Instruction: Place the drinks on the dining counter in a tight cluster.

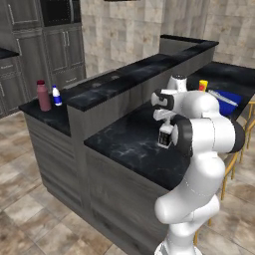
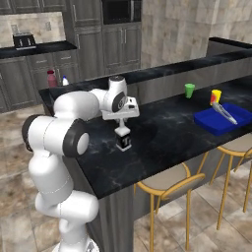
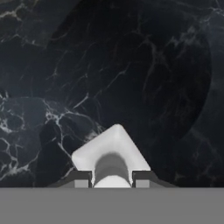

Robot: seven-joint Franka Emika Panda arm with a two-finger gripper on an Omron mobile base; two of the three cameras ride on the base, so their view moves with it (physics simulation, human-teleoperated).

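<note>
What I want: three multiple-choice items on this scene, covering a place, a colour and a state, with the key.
1. Where do the maroon bottle and small white bottle stand?
A. On the floor
B. Side by side at the black counter's left end
C. On a stool

2. What colour is the tray?
A. Red
B. Blue
C. Green

3. What is the gripper doing?
A. Open, empty
B. Shut on a cup
C. Shut on the square bottle

Key: B, they stand together in the left base view; B, plainly blue; C, its fingers flank the bottle's cap.
</note>
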